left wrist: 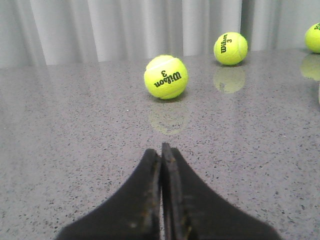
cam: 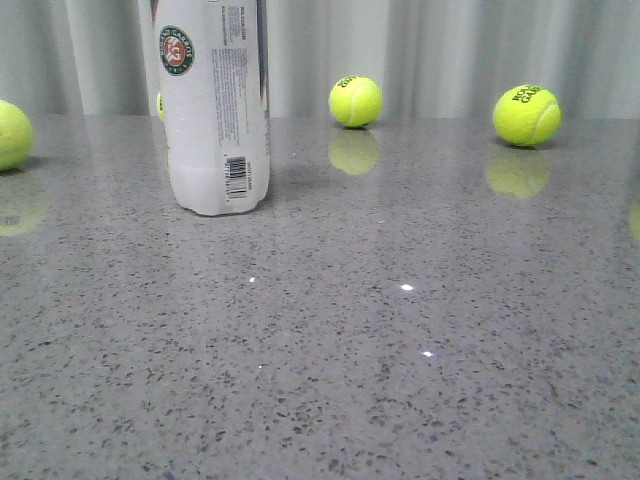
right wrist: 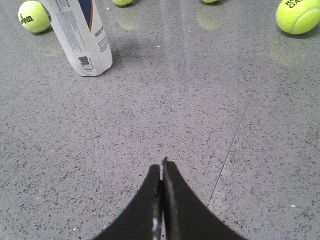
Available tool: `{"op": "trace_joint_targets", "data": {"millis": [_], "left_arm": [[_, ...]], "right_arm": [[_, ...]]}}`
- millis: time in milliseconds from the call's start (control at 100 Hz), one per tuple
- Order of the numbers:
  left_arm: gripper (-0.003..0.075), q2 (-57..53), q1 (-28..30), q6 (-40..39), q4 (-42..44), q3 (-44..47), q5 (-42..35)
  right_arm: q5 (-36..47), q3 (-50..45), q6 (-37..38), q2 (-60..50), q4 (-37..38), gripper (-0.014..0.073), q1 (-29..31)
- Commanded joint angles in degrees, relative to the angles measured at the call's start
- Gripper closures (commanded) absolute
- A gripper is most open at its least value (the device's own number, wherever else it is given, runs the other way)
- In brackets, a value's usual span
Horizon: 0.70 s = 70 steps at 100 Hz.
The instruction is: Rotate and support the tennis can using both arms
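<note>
The tennis can [cam: 215, 110] stands upright on the grey speckled table at the back left of the front view, white with a barcode near its base and a round green-red emblem; its top is cut off. It also shows in the right wrist view [right wrist: 82, 37], well ahead and to the side of my right gripper [right wrist: 162, 167]. That gripper is shut and empty, low over the table. My left gripper [left wrist: 161, 150] is shut and empty, facing a tennis ball [left wrist: 166, 76]; the can is out of that view. Neither gripper shows in the front view.
Tennis balls lie at the back: one in the middle [cam: 355, 101], one at the right [cam: 526, 115], one at the left edge [cam: 12, 134]. The left wrist view shows another ball [left wrist: 230, 48]. A curtain hangs behind the table [cam: 400, 330].
</note>
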<state>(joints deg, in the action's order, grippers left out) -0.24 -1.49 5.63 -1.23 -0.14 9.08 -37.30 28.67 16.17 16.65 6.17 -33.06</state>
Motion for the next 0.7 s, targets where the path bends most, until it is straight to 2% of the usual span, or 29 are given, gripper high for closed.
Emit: {"op": "trace_joint_targets", "data": {"millis": [0,250,340,540,690], "left_arm": [[0.0741,-2.3,0.3,-0.5,-0.1,2.6,-4.0],[0.0741,-2.3,0.3,-0.5,-0.1,2.6,-4.0],[0.0741,-2.3,0.3,-0.5,-0.1,2.6,-4.0],[0.0741,-2.3,0.3,-0.5,-0.1,2.6,-4.0],[0.0741,-2.3,0.3,-0.5,-0.1,2.6,-4.0]], "right_arm": [[4.5,1.5,-0.4,0.6,0.7,0.0659,0.3],[5.0,0.7,-0.4,0.6,0.8,0.0659,0.3],[8.8,-1.1,-0.4,0.6,1.2,0.0659,1.5],[22.9,-10.2,-0.6,0.6,1.2,0.0659,13.7],[35.4,-18.9,-6.1,-0.4,0.8,0.0659,24.1]]}}
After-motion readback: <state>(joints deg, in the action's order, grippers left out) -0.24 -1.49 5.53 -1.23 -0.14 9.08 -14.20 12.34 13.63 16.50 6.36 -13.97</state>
